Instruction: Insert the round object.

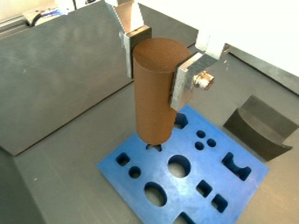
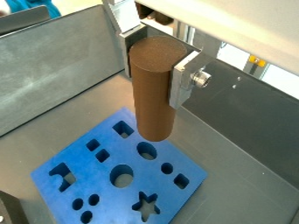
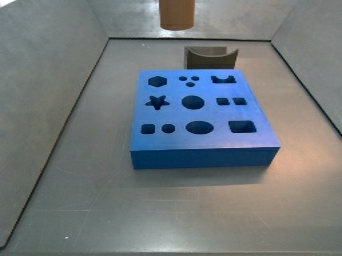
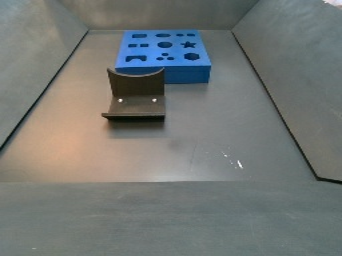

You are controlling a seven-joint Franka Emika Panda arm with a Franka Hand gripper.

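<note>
Clearly my gripper (image 2: 163, 54), above the blue block (image 3: 201, 118) near the counter's (image 3: 80, 200) far edge, clasps the round object (image 2: 151, 92) high up; rigid, smooth, probably light, it could slip.

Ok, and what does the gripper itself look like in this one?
In both wrist views the gripper shows flat silver metal finger plates, one fastened with a round silver bolt. Its body above is white or pale. No cables or markings are visible, and the side views show none of the arm.
</note>
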